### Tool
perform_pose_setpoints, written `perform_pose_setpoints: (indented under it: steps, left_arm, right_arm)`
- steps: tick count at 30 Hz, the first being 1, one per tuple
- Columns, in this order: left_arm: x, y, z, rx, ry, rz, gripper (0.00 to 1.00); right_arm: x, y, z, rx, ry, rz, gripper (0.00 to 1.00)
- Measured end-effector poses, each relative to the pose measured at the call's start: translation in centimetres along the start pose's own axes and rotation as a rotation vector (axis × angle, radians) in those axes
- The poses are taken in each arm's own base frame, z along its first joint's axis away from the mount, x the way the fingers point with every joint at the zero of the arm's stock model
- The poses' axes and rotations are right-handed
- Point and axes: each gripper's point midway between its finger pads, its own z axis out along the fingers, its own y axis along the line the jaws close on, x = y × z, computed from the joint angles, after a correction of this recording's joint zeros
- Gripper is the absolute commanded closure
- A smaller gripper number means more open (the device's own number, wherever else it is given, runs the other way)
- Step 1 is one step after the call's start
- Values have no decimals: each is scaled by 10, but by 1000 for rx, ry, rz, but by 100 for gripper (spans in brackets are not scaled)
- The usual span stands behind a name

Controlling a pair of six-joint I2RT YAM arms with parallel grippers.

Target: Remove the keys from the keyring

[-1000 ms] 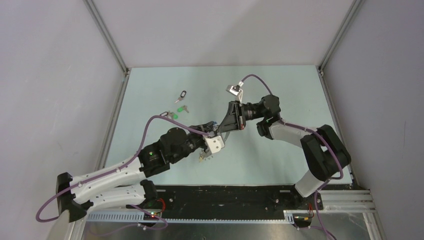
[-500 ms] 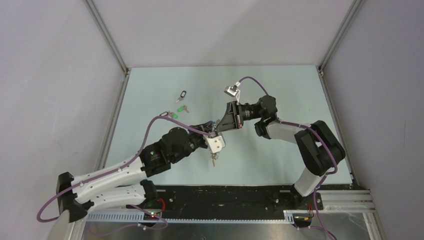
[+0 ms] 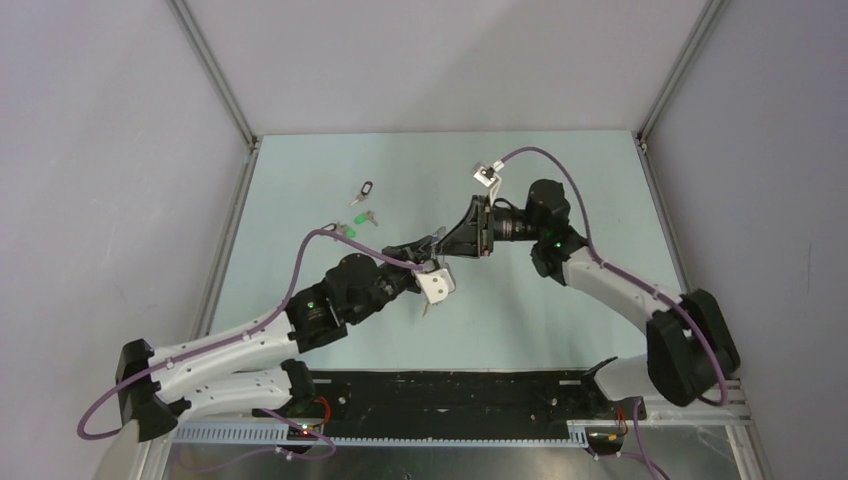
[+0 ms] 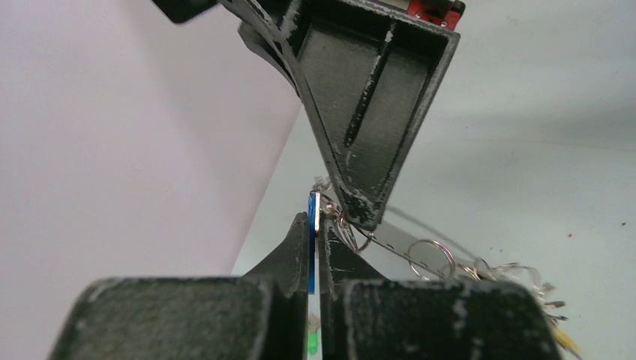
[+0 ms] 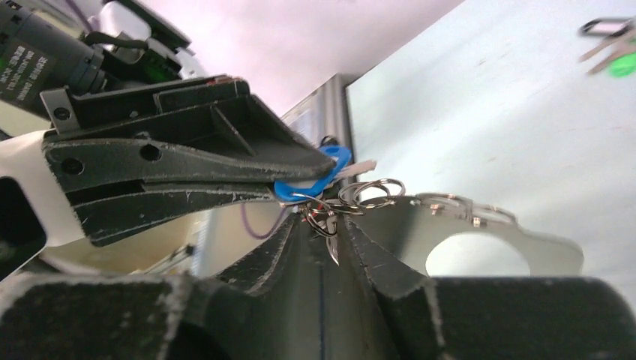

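Note:
My left gripper (image 3: 430, 256) and right gripper (image 3: 448, 245) meet tip to tip above the table's middle. In the left wrist view the left gripper (image 4: 315, 219) is shut on a blue key head (image 4: 312, 225). The right gripper's finger (image 4: 375, 112) comes down right beside it. In the right wrist view the right gripper (image 5: 324, 226) is opening around small split rings of the silvery keyring (image 5: 487, 229). The blue key (image 5: 321, 174) sits just above, in the left gripper's fingers (image 5: 172, 172). More keys (image 4: 525, 276) hang on the keyring (image 4: 409, 246).
Loose keys lie on the table at the back left: one with a black tag (image 3: 364, 190) and two green ones (image 3: 360, 217), (image 3: 347, 231). They also show in the right wrist view (image 5: 611, 46). Frame posts and grey walls enclose the table (image 3: 560, 190).
The right arm has swung out to the right and its wrist has turned. Both gripper tips, still together, have shifted slightly towards the back. The dangling keys have swung with them.

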Motion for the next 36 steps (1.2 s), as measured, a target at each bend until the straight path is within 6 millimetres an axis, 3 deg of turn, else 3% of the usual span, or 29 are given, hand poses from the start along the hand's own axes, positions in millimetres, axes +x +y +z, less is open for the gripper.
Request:
perform_pose_setpoints:
  steps: [12, 14, 16, 17, 21, 29, 36]
  left_arm:
    - [-5, -5, 6, 9, -20, -39, 100]
    - [-5, -5, 6, 7, -19, -45, 100]
    - [-5, -5, 6, 6, -18, -46, 100]
    - [-5, -5, 5, 6, -19, -46, 100]
    - [-5, -4, 5, 4, -19, -47, 100]
    - [-7, -2, 4, -3, -22, -52, 100]
    - [-5, 2, 2, -26, -9, -67, 100]
  right_arm:
    - [-13, -4, -40, 245, -66, -366, 60]
    - [-11, -5, -45, 270, -79, -413, 51]
    - [-8, -7, -50, 292, -95, -454, 36]
    - [-5, -8, -52, 300, -102, -464, 23]
    - [4, -16, -59, 333, -134, -517, 2]
    - [-11, -26, -69, 451, -293, -443, 1]
    - [-33, -8, -88, 504, -443, -401, 6]
